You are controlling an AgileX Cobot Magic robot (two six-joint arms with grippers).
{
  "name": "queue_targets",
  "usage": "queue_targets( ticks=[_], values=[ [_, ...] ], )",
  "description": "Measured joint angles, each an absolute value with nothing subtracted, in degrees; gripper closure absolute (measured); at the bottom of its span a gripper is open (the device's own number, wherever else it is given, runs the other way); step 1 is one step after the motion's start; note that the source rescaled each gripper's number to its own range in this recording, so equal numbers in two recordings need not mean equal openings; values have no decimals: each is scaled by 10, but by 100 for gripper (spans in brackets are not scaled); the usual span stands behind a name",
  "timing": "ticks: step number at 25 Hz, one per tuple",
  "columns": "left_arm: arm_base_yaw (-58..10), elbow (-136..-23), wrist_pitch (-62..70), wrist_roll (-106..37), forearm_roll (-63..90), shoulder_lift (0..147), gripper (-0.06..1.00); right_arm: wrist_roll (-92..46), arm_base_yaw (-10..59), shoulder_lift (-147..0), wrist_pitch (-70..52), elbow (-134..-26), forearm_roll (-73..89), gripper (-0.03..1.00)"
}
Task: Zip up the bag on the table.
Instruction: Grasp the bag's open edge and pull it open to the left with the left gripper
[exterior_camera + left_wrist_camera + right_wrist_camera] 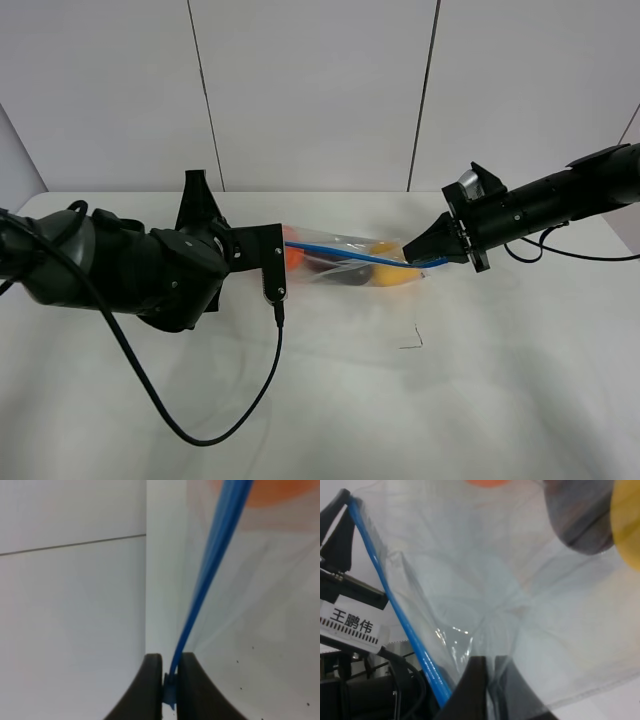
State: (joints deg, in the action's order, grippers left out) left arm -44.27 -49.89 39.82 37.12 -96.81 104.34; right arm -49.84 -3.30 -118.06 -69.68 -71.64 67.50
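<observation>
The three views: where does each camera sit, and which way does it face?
Exterior high: mounted high, looks down on table, bag and both arms.
Left wrist: on left arm, looks along left end effector, shut on blue zipper strip.
Right wrist: on right arm, looks past right end effector at the bag.
Both wrist views share the zipper strip.

I see the bag (340,245) as thin clear plastic, glossy and crinkled, its zipper strip (350,257) smooth blue plastic. The table (450,400) looks matt white and smooth. My left fingers (147,690) look matt black, smooth.
</observation>
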Motion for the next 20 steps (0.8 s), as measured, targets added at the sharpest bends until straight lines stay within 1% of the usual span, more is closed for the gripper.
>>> queue_targets(
  ticks=[6, 8, 10, 11, 13, 15, 16, 17, 20],
  values=[
    [-443, -498, 398, 391, -968, 1043, 94, -498, -33, -1181, -697, -716, 675, 97],
    [-443, -498, 398, 394, -968, 1043, 91, -498, -33, -1181, -697, -716, 675, 97],
    [-443, -497, 404, 400, -966, 1043, 79, -498, -33, -1181, -697, -716, 670, 97],
    [-442, -497, 404, 405, -964, 1041, 69, -498, -33, -1181, -697, -716, 669, 97],
    [-442, -497, 401, 427, -964, 1034, 44, -498, -33, -1181, -697, -716, 666, 97],
    [-442, -497, 397, 446, -966, 1027, 25, -498, -33, -1181, -697, -716, 666, 97],
    [-442, -497, 398, 451, -968, 1025, 18, -498, -33, -1181, -696, -716, 666, 97],
    [-442, -497, 398, 453, -969, 1024, 15, -498, -33, -1181, -696, -716, 666, 97],
    [-442, -497, 399, 455, -972, 1024, 10, -498, -34, -1181, -696, -716, 666, 97]
  ],
)
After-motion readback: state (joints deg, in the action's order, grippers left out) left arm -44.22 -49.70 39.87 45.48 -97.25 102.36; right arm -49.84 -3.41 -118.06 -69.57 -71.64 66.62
